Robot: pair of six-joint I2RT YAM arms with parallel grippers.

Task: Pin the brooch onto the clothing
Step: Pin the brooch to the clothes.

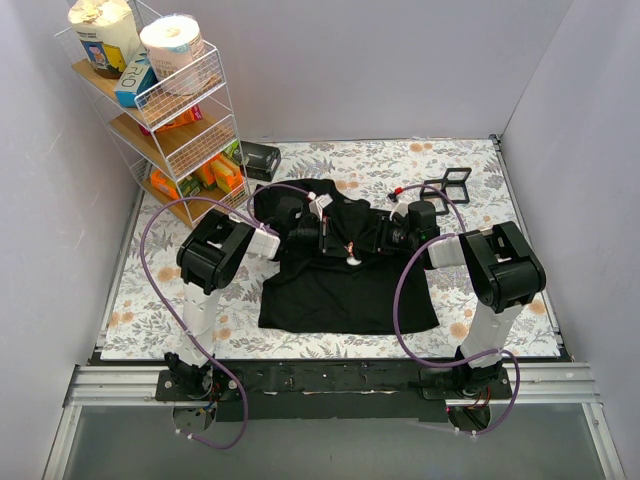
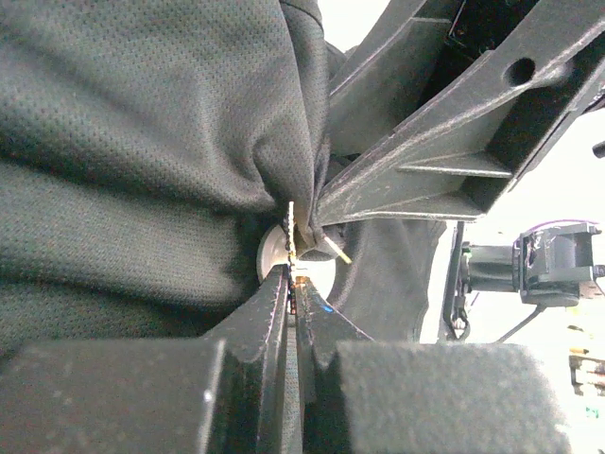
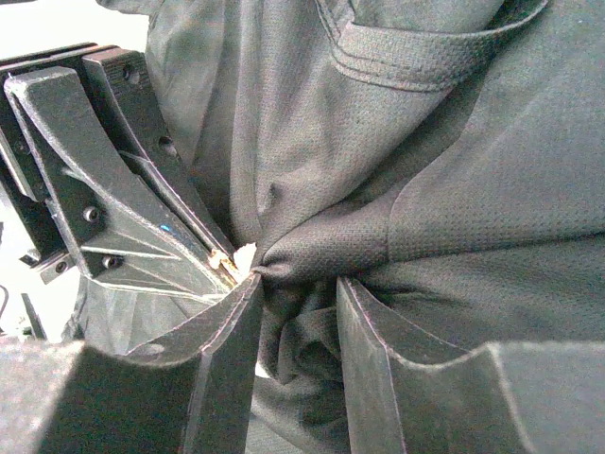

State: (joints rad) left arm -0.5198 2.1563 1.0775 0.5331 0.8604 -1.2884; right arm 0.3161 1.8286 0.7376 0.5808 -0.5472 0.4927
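The clothing (image 1: pixel 340 300), a black T-shirt, lies on the floral cloth, its upper part bunched up between both arms. My left gripper (image 1: pixel 338 245) is shut on the brooch (image 2: pixel 270 253), a small pale round piece with a gold pin, pressed against a gathered fold of the shirt (image 2: pixel 142 142). In the top view the brooch (image 1: pixel 352 259) shows as a pale speck. My right gripper (image 3: pixel 298 284) is part open around a bunch of the fabric (image 3: pixel 397 218), its left fingertip right beside the brooch (image 3: pixel 244 255). The right fingers (image 2: pixel 416 175) cross the left wrist view.
A white wire shelf rack (image 1: pixel 170 110) with paper rolls and boxes stands at the back left. A black box (image 1: pixel 260 158) lies beside it. Black square frames (image 1: pixel 447 182) sit at the back right. Grey walls close in both sides.
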